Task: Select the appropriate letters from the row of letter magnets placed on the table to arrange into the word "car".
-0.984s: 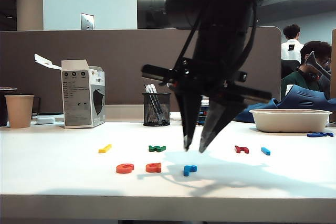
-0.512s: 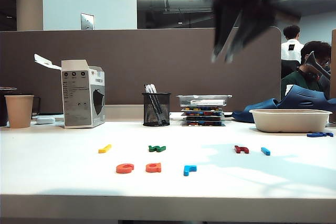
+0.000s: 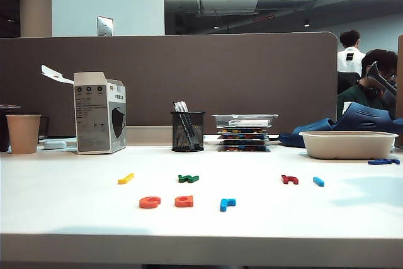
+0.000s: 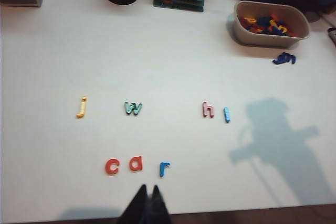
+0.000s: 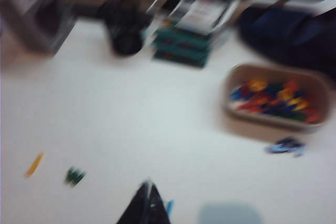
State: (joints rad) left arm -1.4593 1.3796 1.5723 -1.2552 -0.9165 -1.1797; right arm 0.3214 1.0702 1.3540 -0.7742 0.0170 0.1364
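Room: an open office, with a brown partition (image 3: 170, 80) behind the white tabletop (image 3: 63, 212) and a strip light overhead.
Back edge: a paper cup (image 3: 23, 133), a grey carton (image 3: 99, 113), a black mesh pen cup (image 3: 187, 131) and a stack of flat cases (image 3: 244, 132) stand along the partition.
Tub: a beige tub (image 3: 348, 144) sits at the right; the left wrist view shows it filled with mixed coloured letters (image 4: 269, 24), and a dark blue letter (image 4: 284, 59) lies on the tabletop just beside it.
Word: the orange-red c (image 4: 112, 166), the orange-red a (image 4: 136, 163) and the light-blue r (image 4: 164, 168) lie side by side in the front line, apart from one another, reading "car".
Back line: the yellow j (image 4: 81, 106), the green w (image 4: 133, 108), the dark red h (image 4: 208, 109) and the blue bar letter (image 4: 227, 114) lie behind, with a wide gap between the w and the h.
Left gripper: its dark tips (image 4: 147, 203) are pressed together with nothing between them, above the front edge just in front of the a and r.
Right gripper: out of the exterior view; in its blurred wrist view the tips (image 5: 148, 201) meet, closed and empty, above the tabletop near a blue letter.
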